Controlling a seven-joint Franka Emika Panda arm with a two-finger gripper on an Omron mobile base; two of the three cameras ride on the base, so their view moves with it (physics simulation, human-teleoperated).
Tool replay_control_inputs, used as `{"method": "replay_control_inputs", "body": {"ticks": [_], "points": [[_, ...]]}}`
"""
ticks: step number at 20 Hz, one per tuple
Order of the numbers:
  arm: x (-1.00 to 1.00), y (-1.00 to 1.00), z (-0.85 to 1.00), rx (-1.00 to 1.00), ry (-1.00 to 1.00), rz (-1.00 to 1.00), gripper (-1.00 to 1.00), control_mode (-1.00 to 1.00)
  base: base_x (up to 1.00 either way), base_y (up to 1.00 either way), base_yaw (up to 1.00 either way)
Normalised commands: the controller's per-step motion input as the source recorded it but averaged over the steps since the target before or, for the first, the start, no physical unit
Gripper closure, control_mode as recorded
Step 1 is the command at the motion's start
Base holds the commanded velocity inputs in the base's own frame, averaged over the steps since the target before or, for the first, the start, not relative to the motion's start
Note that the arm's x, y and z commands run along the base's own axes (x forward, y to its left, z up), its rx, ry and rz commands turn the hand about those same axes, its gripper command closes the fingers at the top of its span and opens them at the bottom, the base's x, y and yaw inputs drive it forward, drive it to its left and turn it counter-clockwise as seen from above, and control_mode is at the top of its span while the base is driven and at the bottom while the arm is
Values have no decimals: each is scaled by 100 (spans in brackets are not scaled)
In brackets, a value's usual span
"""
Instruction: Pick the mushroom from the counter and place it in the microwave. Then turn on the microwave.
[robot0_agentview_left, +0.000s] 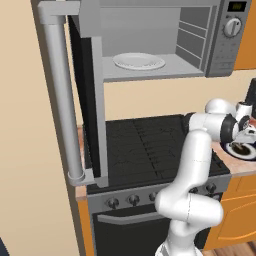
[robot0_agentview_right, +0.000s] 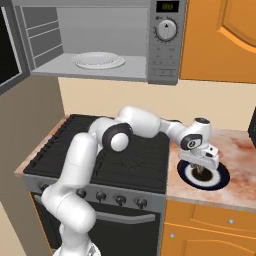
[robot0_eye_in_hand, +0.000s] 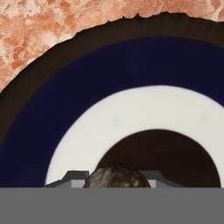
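Note:
The small brown mushroom (robot0_eye_in_hand: 117, 175) lies in the dark centre of a round dark-rimmed dish (robot0_eye_in_hand: 65, 109) on the pinkish speckled counter (robot0_eye_in_hand: 65, 26). My gripper (robot0_eye_in_hand: 116, 183) is down over the dish (robot0_agentview_right: 220, 177), and its fingertips (robot0_eye_in_hand: 72, 178) press against the mushroom from both sides. In the right base view the gripper (robot0_agentview_right: 201, 167) points straight down at the mushroom (robot0_agentview_right: 200, 173). The microwave (robot0_agentview_right: 165, 55) hangs above the stove with its door (robot0_agentview_left: 85, 100) swung wide open. A white plate (robot0_agentview_left: 139, 61) lies inside it.
The black stove top (robot0_agentview_right: 135, 155) lies left of the counter (robot0_agentview_right: 235, 150), under the microwave. The open door's long grey handle (robot0_agentview_left: 62, 100) ends well above stove height at the left. Orange cabinets (robot0_agentview_right: 220, 40) flank the microwave on the right. A dark appliance (robot0_agentview_left: 251, 92) stands behind the dish.

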Motion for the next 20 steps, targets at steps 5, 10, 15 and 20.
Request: {"method": "replay_control_inputs", "body": {"ticks": [5, 10, 15, 20], "points": [[-19, 2, 23, 3, -5, 0, 100, -100, 0, 0, 0], [-77, 37, 88, 0, -27, -2, 100, -100, 0, 0, 0], [-94, 69, 80, -3, -27, -6, 100, -100, 0, 0, 0], [-98, 89, 62, -3, -20, -9, 100, -100, 0, 0, 0]]}}
